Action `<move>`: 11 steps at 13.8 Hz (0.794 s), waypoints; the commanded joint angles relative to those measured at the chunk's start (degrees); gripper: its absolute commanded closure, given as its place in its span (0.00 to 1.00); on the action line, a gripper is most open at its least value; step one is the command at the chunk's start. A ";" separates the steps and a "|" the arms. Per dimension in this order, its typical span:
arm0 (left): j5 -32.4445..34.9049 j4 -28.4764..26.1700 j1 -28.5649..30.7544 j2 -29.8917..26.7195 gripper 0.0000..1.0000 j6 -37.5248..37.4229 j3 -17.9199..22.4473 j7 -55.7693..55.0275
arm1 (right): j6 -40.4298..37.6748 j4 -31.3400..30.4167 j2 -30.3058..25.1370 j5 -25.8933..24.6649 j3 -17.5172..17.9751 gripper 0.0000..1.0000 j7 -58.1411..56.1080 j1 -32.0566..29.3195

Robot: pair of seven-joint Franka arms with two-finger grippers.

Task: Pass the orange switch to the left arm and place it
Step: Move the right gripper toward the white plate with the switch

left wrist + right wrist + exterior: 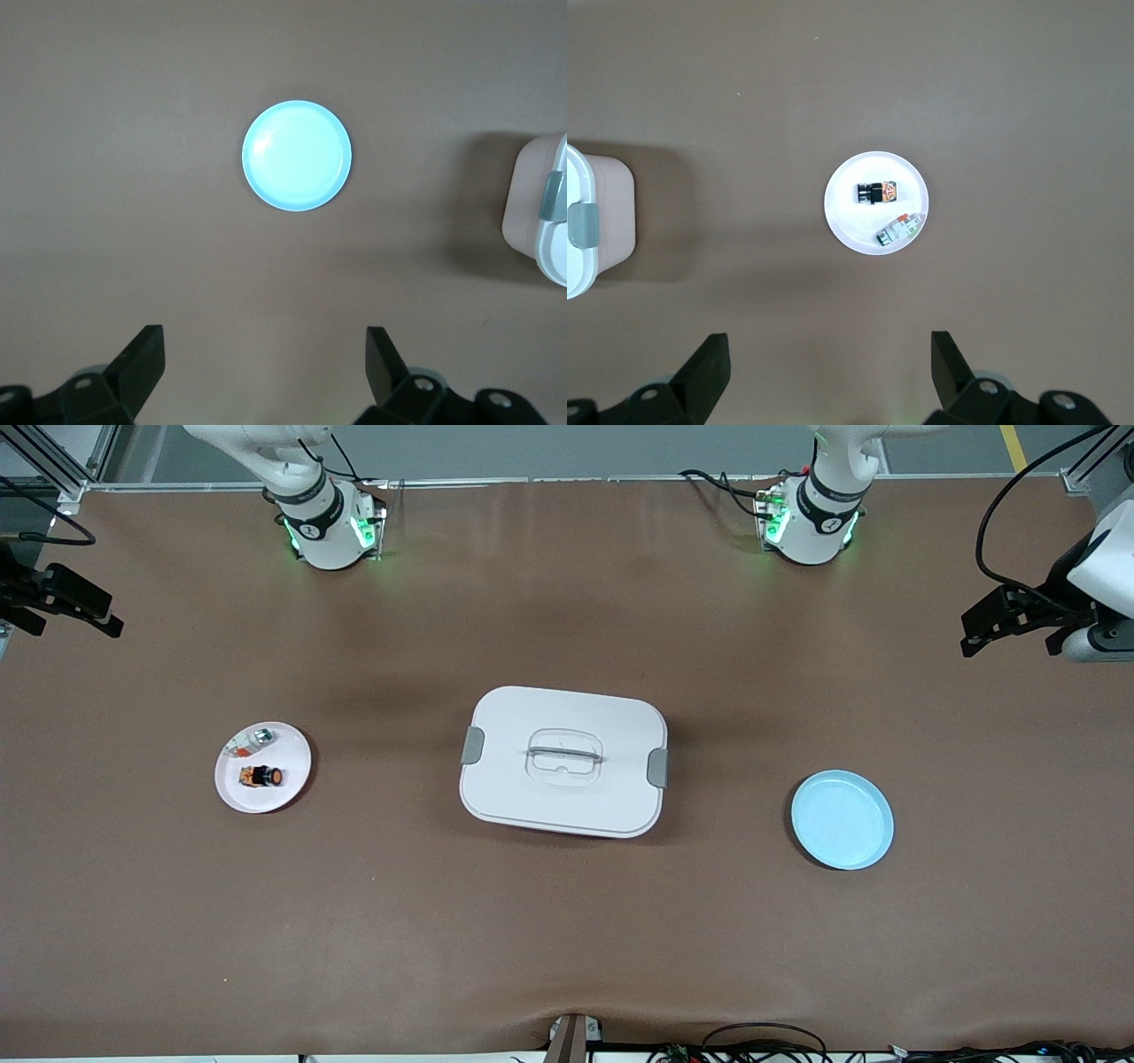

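Centrally lidded box (563, 762), orange switch (262, 777) on pink plate (292, 779), blue plate (842, 819) bare, left gripper (266, 363) and right gripper (830, 365) released.

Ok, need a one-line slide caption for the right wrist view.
Open right gripper high over the pink plate holding the orange switch and a green-tipped part; box at frame edge.

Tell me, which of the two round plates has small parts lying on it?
The pale pink round plate toward the right arm's end of the table; it holds the orange-capped black switch and a small silver part. The light blue round plate has nothing on it.

orange switch (262, 777) on pink plate (292, 779), box (564, 708) mid-table
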 commanded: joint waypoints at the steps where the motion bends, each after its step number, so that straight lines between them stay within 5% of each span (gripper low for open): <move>1: 0.35 1.15 0.15 0.20 0.00 -2.76 -0.08 1.39 | -2.85 1.13 1.50 -0.20 0.29 0.00 -0.50 -0.97; 11: -0.62 2.12 -0.02 1.16 0.00 -4.00 -0.52 1.39 | -1.64 3.07 9.31 -0.29 0.38 0.00 -0.59 -2.46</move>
